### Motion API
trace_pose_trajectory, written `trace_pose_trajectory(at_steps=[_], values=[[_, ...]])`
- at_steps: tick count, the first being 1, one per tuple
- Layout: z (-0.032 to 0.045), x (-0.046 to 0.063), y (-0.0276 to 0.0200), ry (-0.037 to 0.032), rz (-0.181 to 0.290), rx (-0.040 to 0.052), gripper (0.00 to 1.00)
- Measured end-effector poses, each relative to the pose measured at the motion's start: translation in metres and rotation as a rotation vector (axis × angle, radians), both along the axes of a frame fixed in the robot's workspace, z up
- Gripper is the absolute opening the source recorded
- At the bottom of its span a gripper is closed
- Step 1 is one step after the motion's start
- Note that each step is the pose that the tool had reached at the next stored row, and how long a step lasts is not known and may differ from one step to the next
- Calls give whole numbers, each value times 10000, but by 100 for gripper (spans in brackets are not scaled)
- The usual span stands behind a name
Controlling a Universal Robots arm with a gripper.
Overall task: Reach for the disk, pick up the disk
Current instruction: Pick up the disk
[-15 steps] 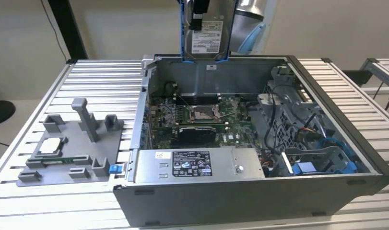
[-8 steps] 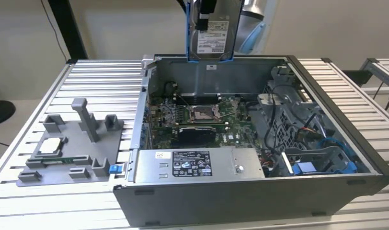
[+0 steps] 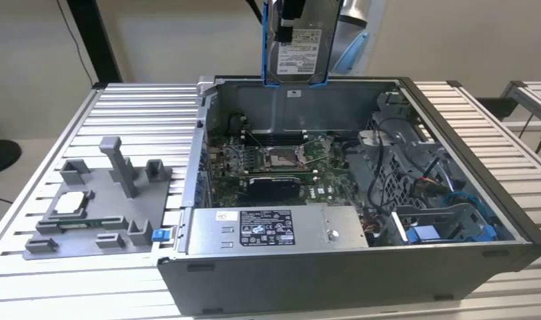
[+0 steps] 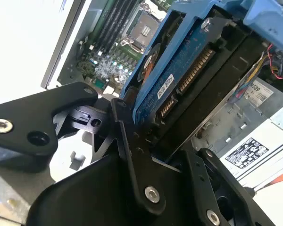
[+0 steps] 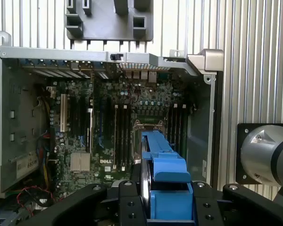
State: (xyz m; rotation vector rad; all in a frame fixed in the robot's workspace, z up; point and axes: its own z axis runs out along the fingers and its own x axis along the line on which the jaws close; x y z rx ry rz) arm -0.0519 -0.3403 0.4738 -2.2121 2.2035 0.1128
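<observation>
The disk [image 3: 299, 48] hangs upright above the back wall of the open computer case [image 3: 341, 267], silver-grey with a white label and blue rails down both edges. My gripper [image 3: 294, 8] is shut on its upper end at the top of the exterior view. In the second wrist view the disk [image 4: 179, 77] shows its circuit-board side and connector, clamped between the black fingers [image 4: 132, 155] of the gripper [image 4: 155, 139]. In the first wrist view the disk's blue rail [image 5: 164, 162] sticks out from the gripper [image 5: 162, 200] over the motherboard [image 5: 118, 122].
The case holds a motherboard [image 3: 279, 160], a power supply [image 3: 279, 229] at the front and a blue bracket [image 3: 448, 230] at the exterior view's right. A grey fixture [image 3: 101, 200] with a small silver chip [image 3: 72, 202] lies on the slatted table [image 3: 137, 113].
</observation>
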Motion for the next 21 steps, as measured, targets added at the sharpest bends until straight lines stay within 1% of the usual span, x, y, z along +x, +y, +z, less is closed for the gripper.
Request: trace_pose_trajectory(at_steps=[5, 8, 11, 21], values=[[0, 1, 0, 0, 0, 1, 0], [0, 37, 1, 1, 1, -1, 0], [0, 121, 0, 1, 2, 0, 0], [0, 471, 0, 12, 2, 1, 0]])
